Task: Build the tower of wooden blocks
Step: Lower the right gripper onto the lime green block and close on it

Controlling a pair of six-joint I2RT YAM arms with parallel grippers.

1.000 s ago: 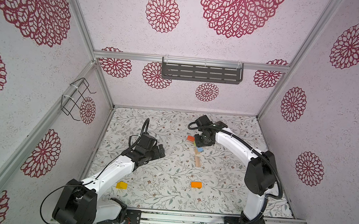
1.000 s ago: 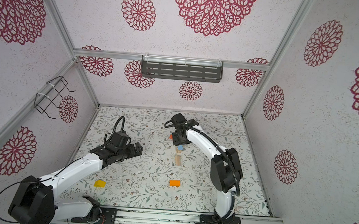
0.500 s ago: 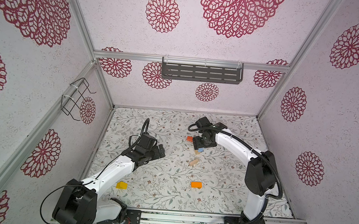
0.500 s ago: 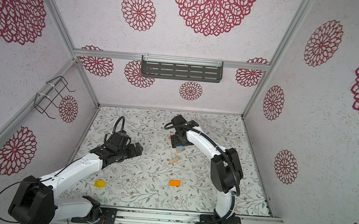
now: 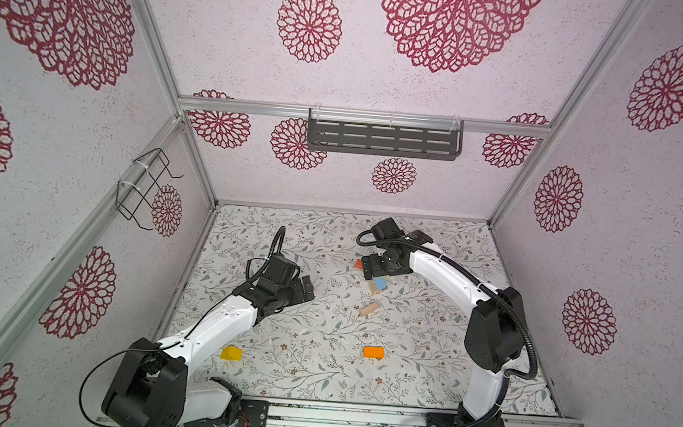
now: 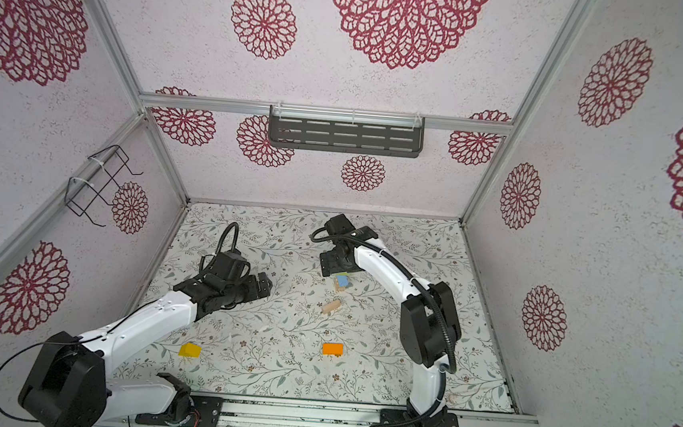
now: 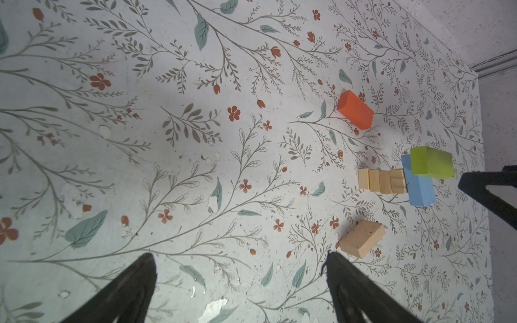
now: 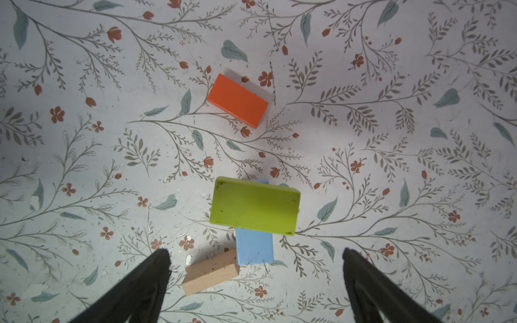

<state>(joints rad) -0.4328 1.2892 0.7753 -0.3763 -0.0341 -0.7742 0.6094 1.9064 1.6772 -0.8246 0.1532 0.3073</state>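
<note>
Floral mat [image 5: 318, 379] underfoot, matte, scuffed white in spots. At its 8 o'clock, yellow block [image 5: 231, 353]: painted, squat, lying flat. Left gripper [image 5: 304, 289] at 9 o'clock of centre, low over bare mat, black tapered jaws spread wide, nothing between them. Red-orange bar [image 8: 237, 100] flat on the mat at 11 o'clock of the tower [image 5: 379, 285], near but not touching; smooth paint, crisp edges. Near centre, plain bar [image 5: 368, 309]: raw wood, speckled grain, flat and askew. Tower just at 12 o'clock of that bar, apart from it: column of raw-wood cubes [image 7: 382, 181], blue bar [image 7: 418, 193] laid on them, lime-green bar [image 8: 254, 207] crosswise on top, paint chipped dark at the corners. Orange block [image 5: 373, 352] at 6 o'clock of the plain bar, well apart, rectangular, evenly painted. Right gripper [image 8: 256, 279] poised above the tower, jaws spread wide, pinching nothing, clear of the green bar.
</note>
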